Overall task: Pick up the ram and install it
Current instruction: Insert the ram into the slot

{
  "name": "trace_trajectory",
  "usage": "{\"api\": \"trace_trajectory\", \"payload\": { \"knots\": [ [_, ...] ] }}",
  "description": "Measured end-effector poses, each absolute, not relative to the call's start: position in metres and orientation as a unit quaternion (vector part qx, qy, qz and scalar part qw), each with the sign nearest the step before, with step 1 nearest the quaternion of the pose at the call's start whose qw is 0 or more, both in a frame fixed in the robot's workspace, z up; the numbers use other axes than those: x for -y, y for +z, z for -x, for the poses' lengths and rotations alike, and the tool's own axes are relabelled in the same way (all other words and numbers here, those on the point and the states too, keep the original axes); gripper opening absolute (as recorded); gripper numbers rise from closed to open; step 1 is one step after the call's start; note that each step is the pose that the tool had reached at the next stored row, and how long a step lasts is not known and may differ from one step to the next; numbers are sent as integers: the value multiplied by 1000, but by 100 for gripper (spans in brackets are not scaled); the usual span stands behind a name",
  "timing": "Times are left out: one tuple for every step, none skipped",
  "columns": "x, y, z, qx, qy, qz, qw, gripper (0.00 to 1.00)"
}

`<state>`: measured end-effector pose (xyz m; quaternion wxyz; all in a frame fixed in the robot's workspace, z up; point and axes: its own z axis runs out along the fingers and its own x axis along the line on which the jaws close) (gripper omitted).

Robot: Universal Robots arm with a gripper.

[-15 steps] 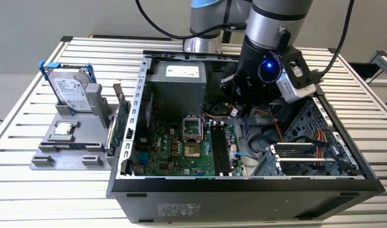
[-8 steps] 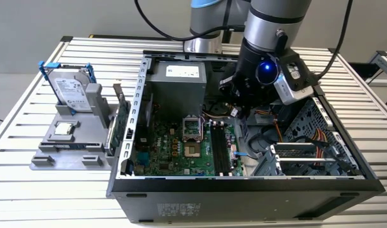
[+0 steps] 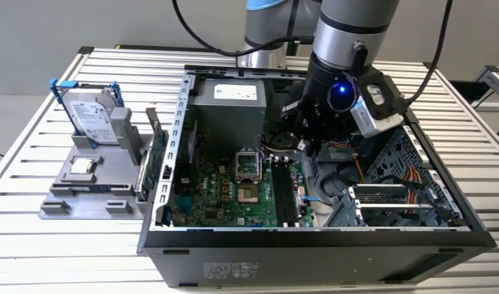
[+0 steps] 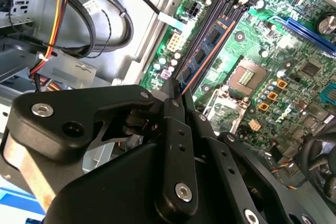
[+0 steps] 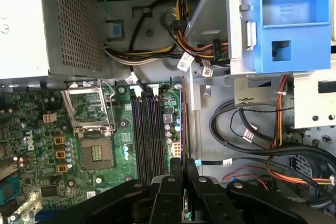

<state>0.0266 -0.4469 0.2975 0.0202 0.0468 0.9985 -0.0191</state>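
Green motherboard [image 3: 232,190], black case [image 3: 315,254], silver drive [image 3: 92,116] in blue bracket [image 3: 65,86], grey holder [image 3: 86,196], white slatted worktop [image 3: 61,245], black hand [image 4: 176,95].

- Gripper [image 5: 184,174] sat over the motherboard [image 5: 31,145], fingers [image 5: 175,169] nearly pressed together on a thin stick seen edge-on, the ram [image 5: 184,129] as far as I could tell.
- Dark memory slots [image 5: 147,129] ran just beside it.
- Open CPU socket [image 5: 95,153] sat further along the board.
- Perforated metal box [image 5: 68,19] stood above the socket.
- Blue plastic bracket [image 5: 289,24] occupied the corner, with cable bundles [image 5: 252,129] below it.
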Motion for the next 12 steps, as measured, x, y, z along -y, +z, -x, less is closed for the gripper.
{"api": "trace_trajectory", "payload": {
  "knots": [
    [447,297,-27,-999,-20,-47,20,0],
    [447,297,-27,-999,-20,-47,20,0],
    [447,297,-27,-999,-20,-47,20,0],
    [447,297,-27,-999,-20,-47,20,0],
    [447,297,-27,-999,-20,-47,20,0],
    [447,297,-27,-999,-20,-47,20,0],
    [447,297,-26,-999,-20,-47,20,0],
    [447,297,-26,-999,-20,-47,20,0],
    [447,297,-25,-999,-20,-47,20,0],
    [447,296,-25,-999,-20,-45,20,0],
    [447,295,-25,-999,-20,-44,20,0],
    [447,295,-24,-999,-20,-43,20,0]
  ]
}}
